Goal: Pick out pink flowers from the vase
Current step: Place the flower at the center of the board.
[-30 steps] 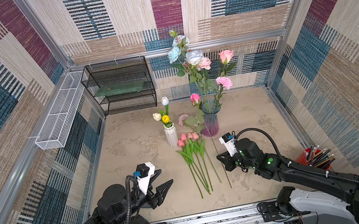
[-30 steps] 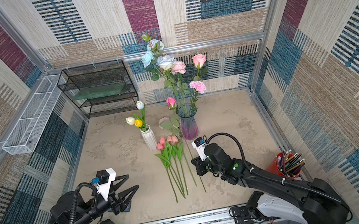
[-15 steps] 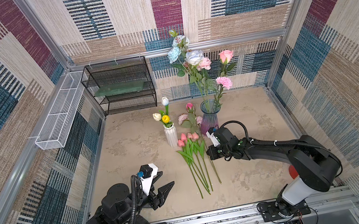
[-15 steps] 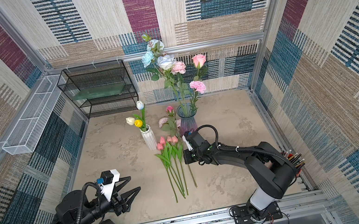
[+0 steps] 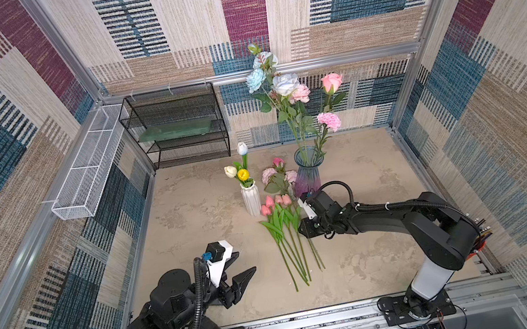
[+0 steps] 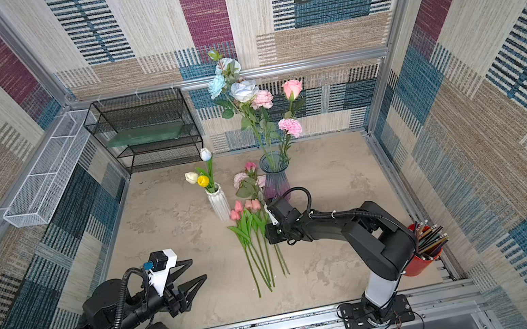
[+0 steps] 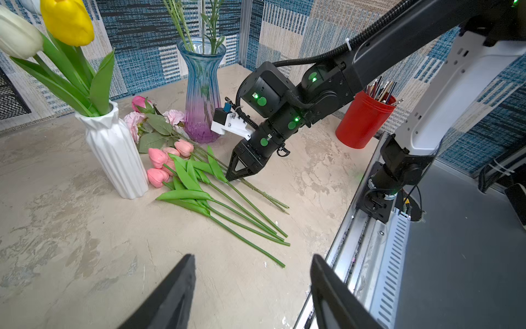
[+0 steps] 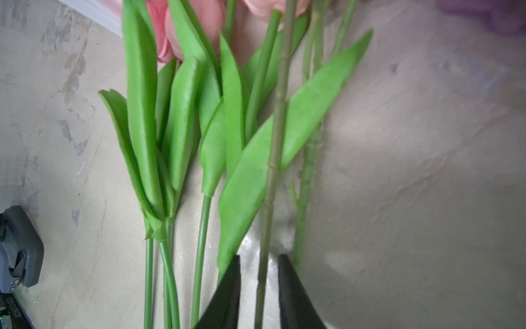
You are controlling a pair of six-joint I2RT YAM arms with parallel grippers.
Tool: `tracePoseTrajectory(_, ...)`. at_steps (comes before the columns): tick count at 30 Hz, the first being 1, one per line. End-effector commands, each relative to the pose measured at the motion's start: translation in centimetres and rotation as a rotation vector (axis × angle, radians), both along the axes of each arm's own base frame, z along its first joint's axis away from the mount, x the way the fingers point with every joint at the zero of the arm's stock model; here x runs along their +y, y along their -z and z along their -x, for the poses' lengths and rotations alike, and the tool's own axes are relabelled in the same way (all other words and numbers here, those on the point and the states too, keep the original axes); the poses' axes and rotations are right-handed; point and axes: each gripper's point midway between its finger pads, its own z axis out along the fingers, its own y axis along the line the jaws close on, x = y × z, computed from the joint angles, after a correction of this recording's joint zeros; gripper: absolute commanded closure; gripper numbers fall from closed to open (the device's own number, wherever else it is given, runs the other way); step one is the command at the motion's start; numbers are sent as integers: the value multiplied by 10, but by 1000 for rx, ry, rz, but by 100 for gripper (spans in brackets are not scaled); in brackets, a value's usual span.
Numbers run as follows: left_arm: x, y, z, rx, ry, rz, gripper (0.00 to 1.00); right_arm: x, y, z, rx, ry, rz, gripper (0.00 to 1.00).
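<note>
The blue-purple glass vase [image 5: 308, 174] [image 7: 202, 94] stands mid-table and holds a pink rose [image 5: 331, 82], a pink carnation [image 5: 329, 121] and a pink peony [image 5: 300, 93]. Several pink tulips [image 5: 275, 203] [image 7: 158, 158] lie on the table in front of it. A pink spray [image 5: 278, 174] lies beside them. My right gripper [image 5: 302, 229] [image 8: 259, 262] is low over the stems and open. The spray's stem [image 8: 273, 159] runs between its fingers with a gap on each side. My left gripper [image 5: 245, 264] [image 7: 253, 262] hovers open and empty near the front left.
A white ribbed vase [image 5: 251, 199] with white and yellow tulips stands left of the tulips. Pale blue and white roses [image 5: 256, 80] share the glass vase. A red pencil cup [image 6: 423, 254] sits front right, a black wire shelf [image 5: 177, 129] at the back, a white wire basket [image 5: 87, 168] on the left wall.
My right gripper swung the pink spray left and laid it down beside the tulips. Its jaws then parted off the stem. The left arm barely moved.
</note>
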Motion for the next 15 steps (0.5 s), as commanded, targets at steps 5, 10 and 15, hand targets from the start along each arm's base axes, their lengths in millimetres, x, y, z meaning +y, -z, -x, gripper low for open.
tracePoseTrajectory(5,-1,0,1,-13,12,-8,34,-3,-46,-10,-115,10,-10,69)
tracePoseTrajectory(10,1,1,-3,-15,-8,-13,34,-15,-131,-13,-362,14,-114,70)
tracePoseTrajectory(15,-5,5,-7,23,-2,-27,34,-50,-215,-16,-600,83,-228,73)
